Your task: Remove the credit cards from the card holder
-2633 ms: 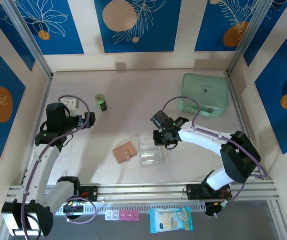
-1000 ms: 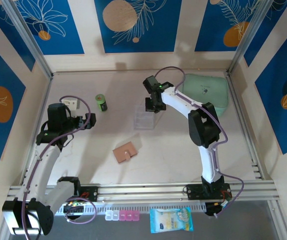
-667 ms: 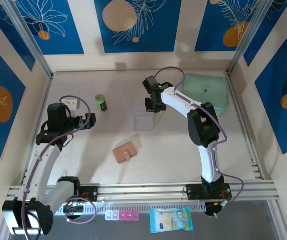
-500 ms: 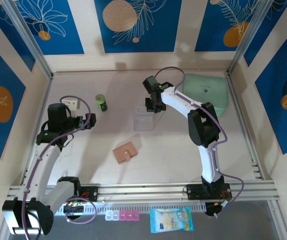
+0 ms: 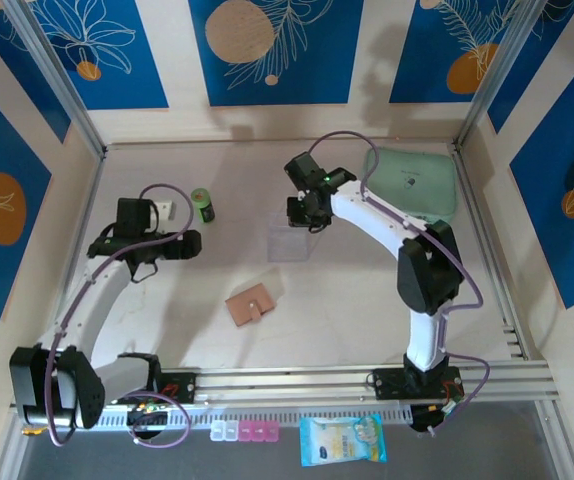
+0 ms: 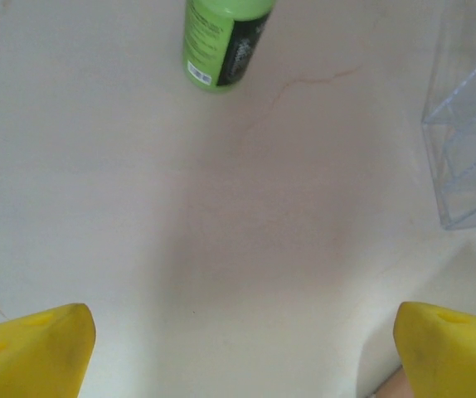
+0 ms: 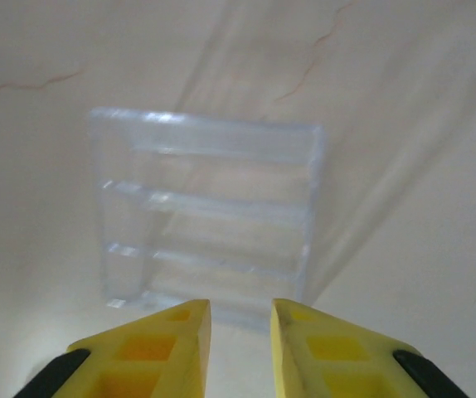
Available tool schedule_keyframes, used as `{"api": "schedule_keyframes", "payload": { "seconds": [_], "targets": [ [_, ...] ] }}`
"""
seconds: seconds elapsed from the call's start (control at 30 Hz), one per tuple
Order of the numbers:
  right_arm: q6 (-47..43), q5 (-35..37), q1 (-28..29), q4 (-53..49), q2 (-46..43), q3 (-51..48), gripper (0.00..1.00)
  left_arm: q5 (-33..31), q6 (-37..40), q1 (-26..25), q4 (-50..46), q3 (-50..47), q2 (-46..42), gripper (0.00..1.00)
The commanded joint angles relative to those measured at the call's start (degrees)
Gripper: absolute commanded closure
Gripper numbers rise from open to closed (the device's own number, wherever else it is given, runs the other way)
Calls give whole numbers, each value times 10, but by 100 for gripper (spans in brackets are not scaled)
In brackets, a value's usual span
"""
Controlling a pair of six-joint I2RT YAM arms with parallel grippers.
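Blue panels printed with pale leaves and orange discs line the walls around a pale, faintly veined table [image 5: 347, 300], seen from above. Near the middle of the table, toward the front, lies the card holder [image 5: 250, 304], a small tan-pink wallet that is closed, with its strap across the cover. It sits well apart from both arms.

The right gripper [image 5: 302, 214] hangs at the far edge of a clear plastic tray [image 5: 289, 243]. On the right wrist camera, the right gripper [image 7: 240, 311] has its yellow fingers [image 7: 176, 332] drawn close with only a narrow gap between them, and they hold nothing. The tray [image 7: 209, 220] and its ribbed compartments lie just beyond the tips.

The left gripper [image 5: 189, 243] reaches in from the left. On the left wrist camera its yellow fingers [image 6: 35, 344] are spread wide over bare tabletop and are also empty. A green bottle [image 6: 225, 41] lies ahead of them, with a corner of the tray to the right.

A mint-green case [image 5: 412, 185] rests at the far right.
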Motion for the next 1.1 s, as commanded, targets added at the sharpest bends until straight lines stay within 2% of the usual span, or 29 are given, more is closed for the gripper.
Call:
{"api": "schedule_keyframes", "payload": {
  "seconds": [0.0,0.23,0.5,0.8,1.07],
  "targets": [
    [21,-37,18,13,-44,-37,72,11,-33,-37,-36,25,10,8],
    [51,-52,54,42,-109,-129,69,13,-85,-138,-15,12,32,9],
    [91,-56,82,74,-175,-250,68,45,-118,-211,33,-19,87,12],
    [139,-32,113,77,-242,-337,65,80,-127,-245,97,-42,157,11],
    [160,-13,128,68,-280,-372,63,84,-145,-270,120,-52,206,11]
  ]
}}
